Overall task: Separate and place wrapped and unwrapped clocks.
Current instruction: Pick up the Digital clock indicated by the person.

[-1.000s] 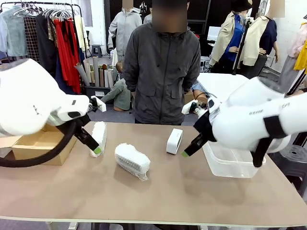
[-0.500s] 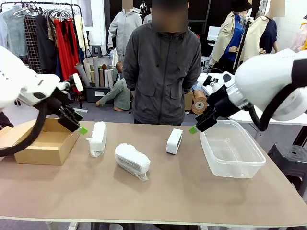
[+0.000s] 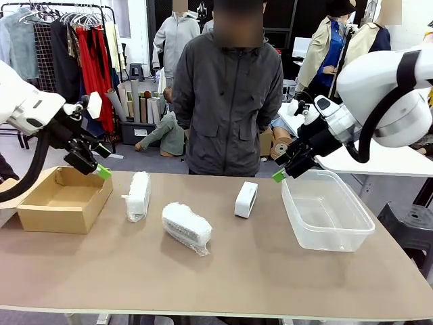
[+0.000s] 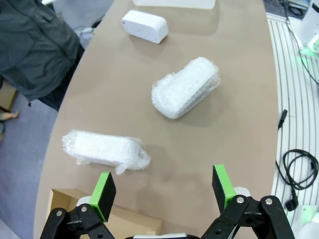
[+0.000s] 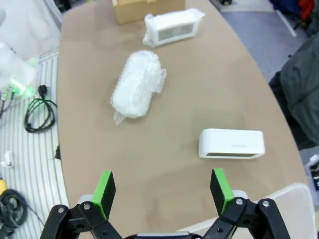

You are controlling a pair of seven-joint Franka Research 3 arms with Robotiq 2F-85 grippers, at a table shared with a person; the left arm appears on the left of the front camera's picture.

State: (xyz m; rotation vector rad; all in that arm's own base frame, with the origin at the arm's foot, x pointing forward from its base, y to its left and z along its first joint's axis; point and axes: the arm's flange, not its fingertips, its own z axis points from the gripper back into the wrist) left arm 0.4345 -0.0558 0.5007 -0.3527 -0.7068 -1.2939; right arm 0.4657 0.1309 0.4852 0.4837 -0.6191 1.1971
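The left jaws stand wide apart with nothing between them; in the left wrist view the two green pads frame bare tabletop. In the front view one left pad hangs in the air just above the far right corner of the brown cardboard box, clear of the tabletop. The right jaws are spread just as wide and empty, their green pads rising from the bottom of the right wrist view. From the front, the right pad hovers just over the far left corner of the clear plastic tub.

Between the two arms lie the three clocks, all resting on the tabletop and untouched. The first wrapped clock lies just right of the box, its long side running away from the robot; the left wrist camera shows it closest to the left jaws, with a corner of the box beside it. The second wrapped clock – a fatter bundle of crinkly plastic – lies at an angle near the middle and nearer the robot's edge, apart from the first. The unwrapped clock stands on its long edge, smooth and white, between that bundle and the tub, touching neither. The right wrist view has it nearest the right jaws, then the fat bundle, then the far bundle beside the box.

A person in a dark grey jacket stands at the far edge, their hands hidden behind them.
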